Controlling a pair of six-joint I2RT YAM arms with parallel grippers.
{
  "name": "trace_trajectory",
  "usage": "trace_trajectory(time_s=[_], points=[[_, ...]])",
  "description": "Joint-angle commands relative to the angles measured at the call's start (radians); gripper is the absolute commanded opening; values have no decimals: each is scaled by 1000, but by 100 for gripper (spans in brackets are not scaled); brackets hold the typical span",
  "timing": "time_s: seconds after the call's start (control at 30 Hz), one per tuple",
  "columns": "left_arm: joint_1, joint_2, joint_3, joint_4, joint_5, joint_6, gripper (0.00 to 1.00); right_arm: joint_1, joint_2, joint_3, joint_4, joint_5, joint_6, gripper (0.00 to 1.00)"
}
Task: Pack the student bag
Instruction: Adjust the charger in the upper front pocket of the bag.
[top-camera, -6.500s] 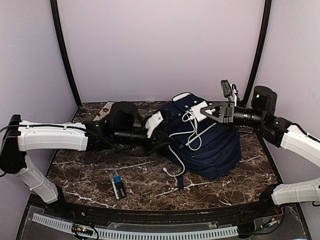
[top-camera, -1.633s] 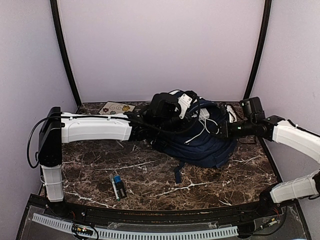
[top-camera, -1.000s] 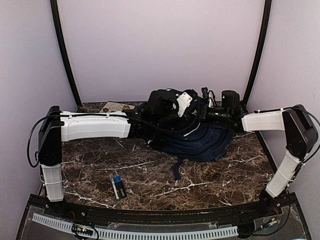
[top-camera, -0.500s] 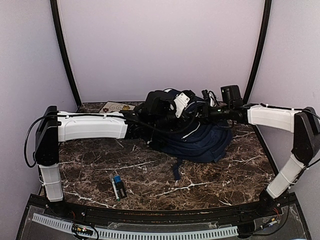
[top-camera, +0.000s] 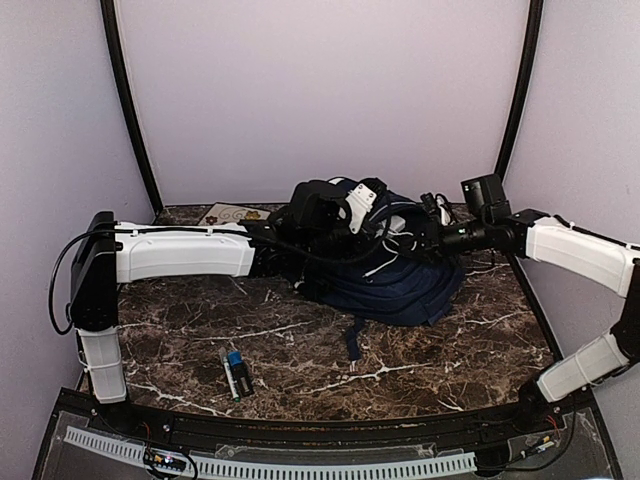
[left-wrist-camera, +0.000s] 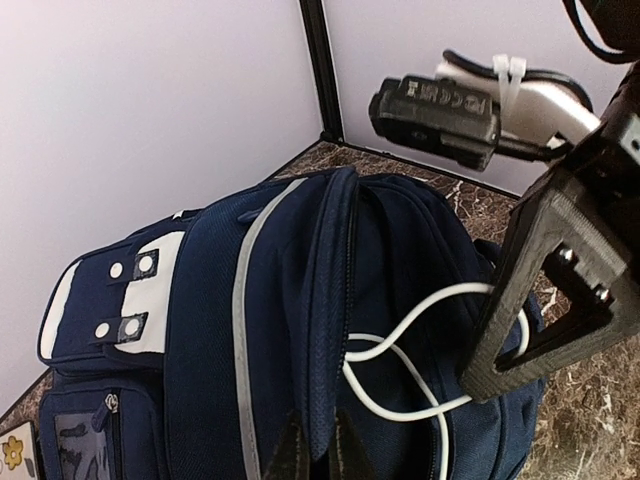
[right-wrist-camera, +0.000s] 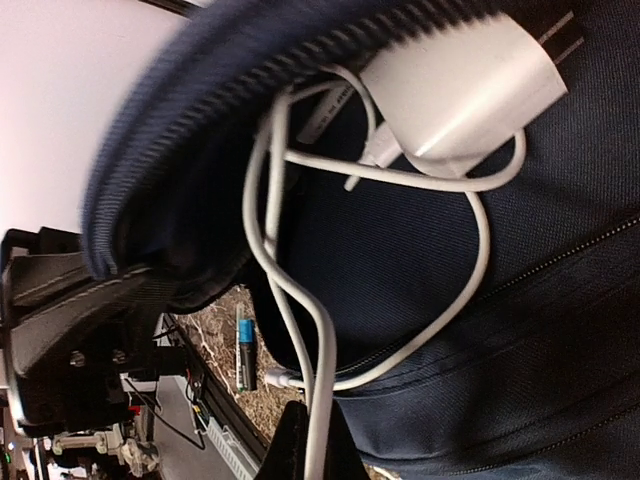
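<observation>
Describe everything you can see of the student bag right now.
The student bag is a navy fabric backpack with pale trim stripes, a white snap patch and a zipped front pocket. It lies slumped at the back of the marble table, a strap trailing forward. The left end effector is shut on the raised edge of its opening. A white charger and cable rest on it; the right end effector pinches that cable.

The bag (top-camera: 405, 285) lies at the back middle of the surface (top-camera: 190, 335). A cable (right-wrist-camera: 300, 300) and charger (right-wrist-camera: 465, 85) lie on it. A marker (top-camera: 231, 376) lies front left, a card (top-camera: 228, 213) back left.
</observation>
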Motion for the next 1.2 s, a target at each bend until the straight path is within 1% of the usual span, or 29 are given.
trace_trajectory(time_s=[0.0,0.03,0.07,0.1,0.13,0.23,0.3,0.43,0.57,0.7,0.8,0.93,1.0,1.13,1.17], points=[[3,-56,11,13,6,-21,0,13,32,-47,56,316,1,0],[3,-57,8,14,9,-19,0,18,38,-64,75,353,1,48],[2,-58,7,14,15,-20,0,21,44,-79,104,349,1,64],[3,-57,4,15,25,-19,0,25,51,-87,129,340,-50,67],[2,-56,1,19,32,-22,0,28,62,-90,149,334,-9,69],[2,-49,3,28,55,-32,0,32,86,-84,205,324,25,72],[2,-48,3,29,68,-34,0,36,96,-85,260,313,48,69],[2,-50,5,26,71,-32,0,42,141,-94,320,284,86,49],[2,-49,5,31,78,-29,0,50,173,-101,388,241,121,41],[2,-48,5,46,87,-23,0,85,202,-83,434,203,147,29],[2,-47,8,55,106,-22,0,97,217,-91,508,160,188,18],[2,-50,8,57,116,-23,0,97,230,-95,588,139,229,10],[2,-51,8,54,119,-27,0,95,245,-83,612,148,236,8],[2,-62,-3,59,136,-43,0,67,295,-58,674,214,242,0],[2,-66,-5,61,136,-46,0,54,309,-49,690,233,245,0]])
